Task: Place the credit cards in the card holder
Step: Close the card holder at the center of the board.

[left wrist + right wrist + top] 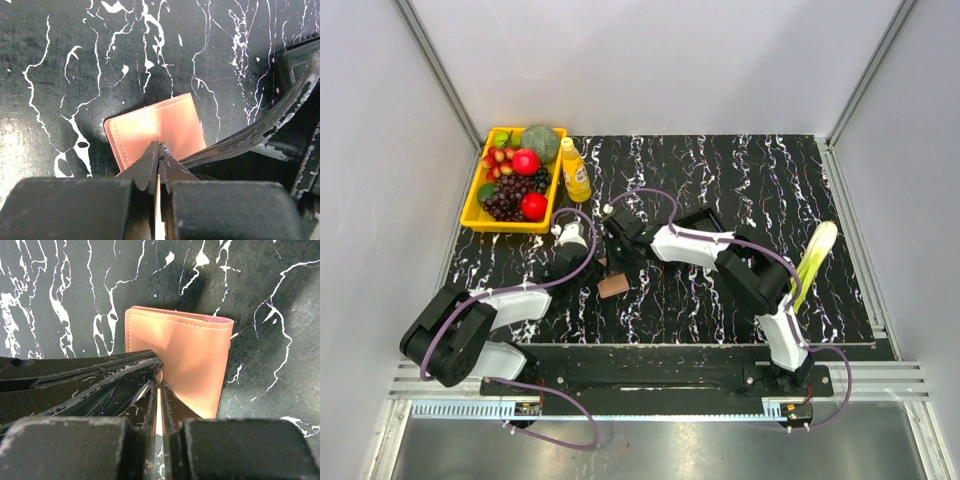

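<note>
While the left fingers [148, 167] are clamping the holder [613, 286] mid-frame on the tabletop [740, 170], the right fingers [172, 405] are sitting nearly together at its edge, grip unclear; uneven pulling may be risking a slip.

Two robot arms stretched inward so their tips meet, left end effector [159, 149] angled low with fingers pressed tightly together, right end effector [159, 377] facing it from the opposite side, fingers almost touching, elbow bent sharply.
</note>
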Tool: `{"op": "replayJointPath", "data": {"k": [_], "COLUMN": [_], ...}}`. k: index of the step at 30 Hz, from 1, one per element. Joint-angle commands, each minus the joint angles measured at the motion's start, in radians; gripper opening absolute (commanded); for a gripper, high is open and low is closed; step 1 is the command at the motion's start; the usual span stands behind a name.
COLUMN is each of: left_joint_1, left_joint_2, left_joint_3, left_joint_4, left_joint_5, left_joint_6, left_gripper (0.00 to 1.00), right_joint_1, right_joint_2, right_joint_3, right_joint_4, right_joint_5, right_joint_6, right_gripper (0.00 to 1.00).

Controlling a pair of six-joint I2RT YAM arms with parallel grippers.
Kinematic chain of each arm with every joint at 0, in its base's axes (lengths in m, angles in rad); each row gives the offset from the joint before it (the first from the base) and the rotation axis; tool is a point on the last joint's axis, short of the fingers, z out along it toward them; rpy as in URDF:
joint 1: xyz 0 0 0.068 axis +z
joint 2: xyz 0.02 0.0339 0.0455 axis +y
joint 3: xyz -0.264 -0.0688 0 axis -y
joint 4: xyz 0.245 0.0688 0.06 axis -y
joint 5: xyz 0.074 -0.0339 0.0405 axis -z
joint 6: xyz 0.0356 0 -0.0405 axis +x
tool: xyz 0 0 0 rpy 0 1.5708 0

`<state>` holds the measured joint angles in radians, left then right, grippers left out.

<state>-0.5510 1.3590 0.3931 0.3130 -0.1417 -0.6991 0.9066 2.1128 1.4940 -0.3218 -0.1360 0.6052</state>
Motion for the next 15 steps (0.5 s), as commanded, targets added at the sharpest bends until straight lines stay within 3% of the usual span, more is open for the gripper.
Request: {"op": "replayJointPath", "data": {"k": [1, 15], "left_joint_1": [-0.030, -0.040], "left_joint_2": [0.058, 0.019], "left_joint_3": [-0.053, -0.057], "left_joint_4": [-0.092, -0.140], "left_joint_5": [0.028, 0.014], "left_joint_6": [-0.025, -0.051], "left_gripper": [0.00, 0.00], "right_joint_1": [0.032, 0.063], "right_joint_2": [0.101, 0.105], "right_joint_3": [0.046, 0.106], "right_joint_4": [-0.108, -0.109], "right_joint_5": [0.182, 0.159], "right_joint_6": [-0.067, -0.082], "right_gripper": [0.11, 0.11]}}
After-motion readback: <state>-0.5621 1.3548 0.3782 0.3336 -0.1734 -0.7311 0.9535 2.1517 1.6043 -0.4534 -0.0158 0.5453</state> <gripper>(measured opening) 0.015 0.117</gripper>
